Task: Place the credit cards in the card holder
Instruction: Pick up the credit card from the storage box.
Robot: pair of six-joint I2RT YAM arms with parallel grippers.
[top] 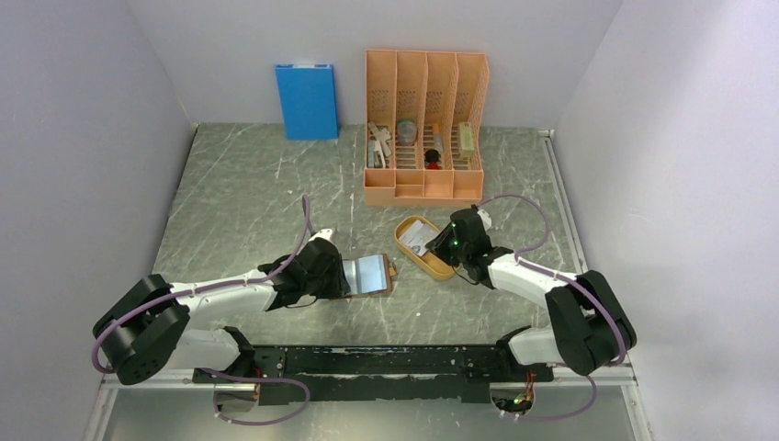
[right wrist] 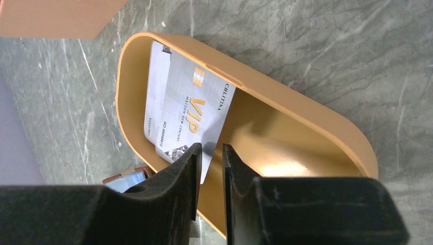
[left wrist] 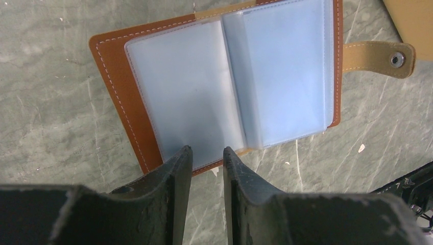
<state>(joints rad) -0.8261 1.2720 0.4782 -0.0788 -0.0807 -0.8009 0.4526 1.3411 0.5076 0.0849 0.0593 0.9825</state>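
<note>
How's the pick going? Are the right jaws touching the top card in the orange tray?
Cannot tell. Right wrist view: the top card pokes between the right gripper's jaws and behind one; neither contact nor gap shows plainly.

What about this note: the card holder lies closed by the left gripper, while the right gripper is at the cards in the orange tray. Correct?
Not quite. The card holder lies open, clear sleeves showing, as the left wrist view shows. It is by the left gripper, and the right gripper is at the cards in the orange tray.
</note>
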